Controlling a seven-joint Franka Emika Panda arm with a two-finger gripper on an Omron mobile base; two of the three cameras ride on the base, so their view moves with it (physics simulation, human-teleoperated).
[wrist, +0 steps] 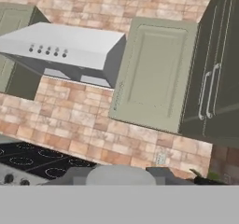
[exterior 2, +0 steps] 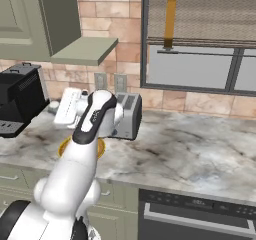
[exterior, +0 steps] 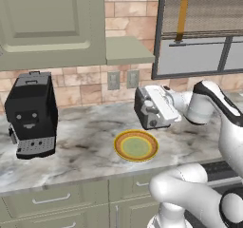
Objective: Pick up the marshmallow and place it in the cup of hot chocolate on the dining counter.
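Marshmallow: its place cannot be told from these views, and the same goes for the cup of hot chocolate.

Left base view: The arm reaches from the lower right over a marble wall worktop (exterior: 80,144) with sage green drawers (exterior: 47,199) under it. The tool (exterior: 151,104) is held above the worktop and points to the left, in front of a silver toaster (exterior: 153,122) that stands near the brick backsplash (exterior: 80,91). Whether the tool's fingers are apart or together cannot be told. A yellow plate with a green centre (exterior: 136,145) lies on the worktop just in front of the toaster and below the tool, with nothing on it. A black coffee machine (exterior: 31,115) stands upright at the left end, well apart from the plate. Two wall outlets (exterior: 122,80) sit on the backsplash behind the toaster. A sage wall cabinet (exterior: 47,23) hangs above the coffee machine, and a window with a lowered blind (exterior: 204,27) is at upper right.

Right base view: The arm rises at lower left and hides most of the plate. The tool (exterior 2: 56,106) is to the left of the toaster. A dark appliance front (exterior 2: 195,214) is set under the worktop at lower right.

Hand view: A silver range hood (wrist: 65,45) hangs above a black cooktop (wrist: 32,160), with a pale green wall cabinet beside it and a dark tall cabinet with bar handles (wrist: 219,69) at the right.
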